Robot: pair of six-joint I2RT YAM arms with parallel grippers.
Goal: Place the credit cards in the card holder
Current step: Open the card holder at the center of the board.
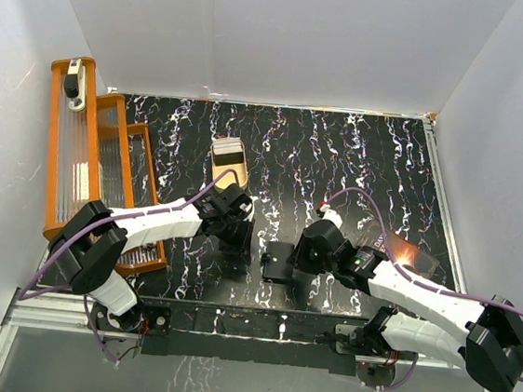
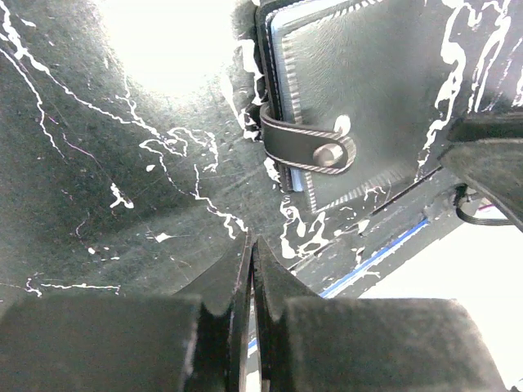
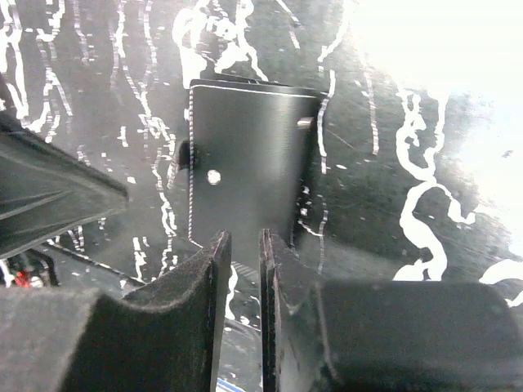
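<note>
The holder (image 1: 278,265) lies shut on the table (image 1: 367,170), low in the middle of the top view. The right gripper (image 3: 243,241) is nearer: the holder is straight ahead of its tips, long axis pointing away; its jaws are a little apart, empty. The left gripper (image 2: 250,249) is closed on nothing I can see, the holder to its upper right. The cards are hard to make out, perhaps in the tray (image 1: 226,160)

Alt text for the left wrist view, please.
A closed black card holder, strap unsnapped, lies on the black marbled table at upper right. The left end effector is shut in the foreground, its tips short of the holder.
</note>
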